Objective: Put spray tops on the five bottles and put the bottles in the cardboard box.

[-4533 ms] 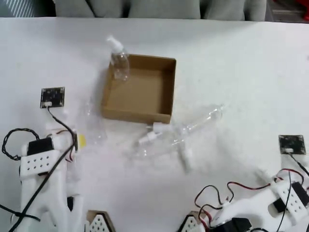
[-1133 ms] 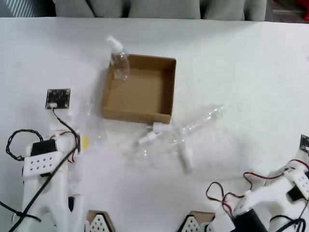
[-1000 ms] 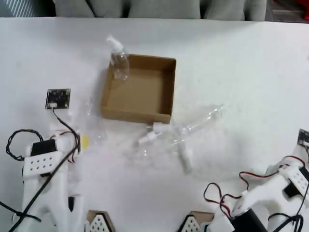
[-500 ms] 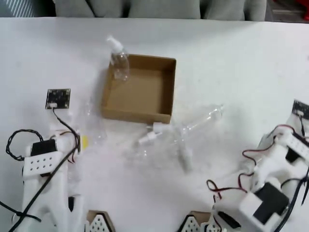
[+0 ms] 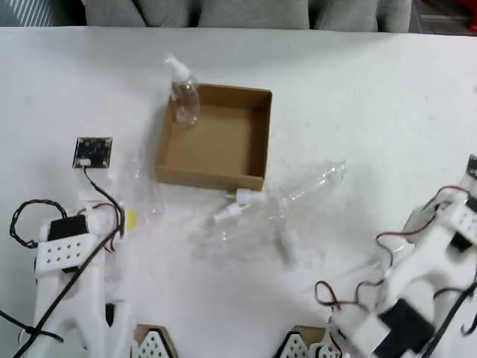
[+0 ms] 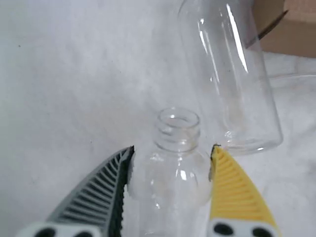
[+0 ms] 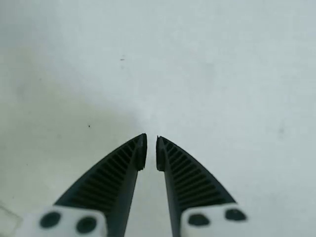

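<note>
Left tool [image 6: 173, 150] clenched on a topless bottle [image 6: 173, 185]; second bare bottle [image 6: 232, 79] just beyond it. Right tool [image 7: 151, 148] pinched together, holding nothing, over bare counter [image 7: 207, 59]. Cardboard box [image 5: 212, 177] sits mid-counter, with one sprayer-topped bottle [image 5: 185, 101] at its far corner.

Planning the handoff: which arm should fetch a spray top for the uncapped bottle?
Right, probably. The left gripper grips the uncapped bottle; the right gripper is shut on nothing above the bare table, free to fetch a spray top.
</note>
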